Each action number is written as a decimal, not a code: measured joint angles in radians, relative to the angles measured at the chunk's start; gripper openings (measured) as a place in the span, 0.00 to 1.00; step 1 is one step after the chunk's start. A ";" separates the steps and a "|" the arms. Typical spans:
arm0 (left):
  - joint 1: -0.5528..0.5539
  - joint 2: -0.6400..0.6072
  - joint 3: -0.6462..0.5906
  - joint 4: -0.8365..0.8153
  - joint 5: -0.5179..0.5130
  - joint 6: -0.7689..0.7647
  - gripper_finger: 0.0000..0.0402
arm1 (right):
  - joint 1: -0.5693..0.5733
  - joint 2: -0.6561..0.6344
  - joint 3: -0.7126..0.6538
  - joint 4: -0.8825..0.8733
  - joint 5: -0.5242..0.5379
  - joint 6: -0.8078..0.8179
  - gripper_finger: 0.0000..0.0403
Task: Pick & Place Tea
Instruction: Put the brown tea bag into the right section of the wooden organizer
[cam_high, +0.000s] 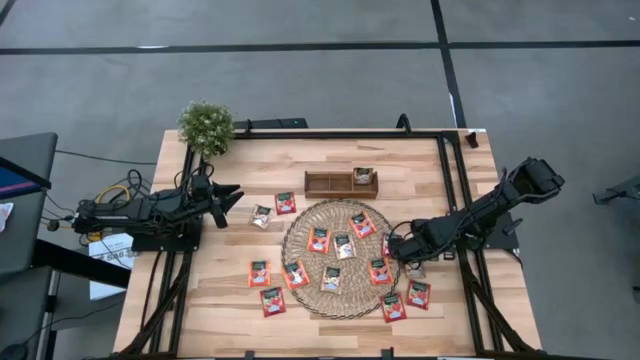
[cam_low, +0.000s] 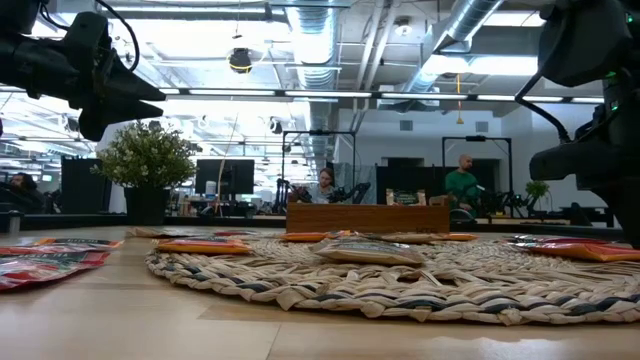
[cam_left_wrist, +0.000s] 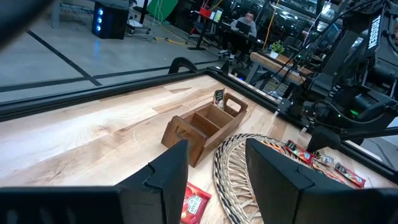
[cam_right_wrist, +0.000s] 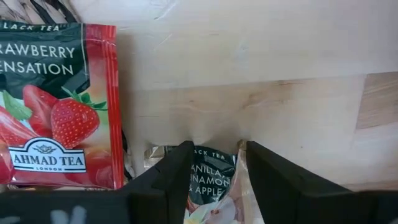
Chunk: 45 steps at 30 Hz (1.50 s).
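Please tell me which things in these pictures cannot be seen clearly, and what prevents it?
- Vanilla sachet: in the right wrist view the right pincer covers its sides; the picture's edge cuts it off.
- The same sachet, high view: hidden under the right arm.
- Sachet in the wooden tray: label too small, high view.
- Left pincer, raised above the table: holds nothing visible.

Sachets (cam_high: 318, 239) crowd the woven mat (cam_high: 301, 222); bare table (cam_high: 260, 165) lies open beside the wooden tray (cam_high: 340, 184).
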<state>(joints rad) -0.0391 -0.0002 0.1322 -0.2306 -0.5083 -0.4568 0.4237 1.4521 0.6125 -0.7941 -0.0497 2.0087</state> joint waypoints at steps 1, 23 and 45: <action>0.000 0.000 0.000 0.000 0.000 0.000 0.38 | 0.000 0.000 0.000 -0.001 0.000 0.000 0.33; 0.000 0.000 0.000 0.000 0.000 0.026 0.38 | 0.000 0.005 0.015 -0.129 0.001 -0.055 0.02; 0.000 0.000 0.000 0.000 0.000 0.024 0.38 | -0.001 0.003 0.358 -0.517 0.296 -0.159 0.00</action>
<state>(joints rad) -0.0387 -0.0002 0.1318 -0.2302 -0.5087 -0.4324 0.4229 1.4548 0.9709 -1.3114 0.2463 1.8496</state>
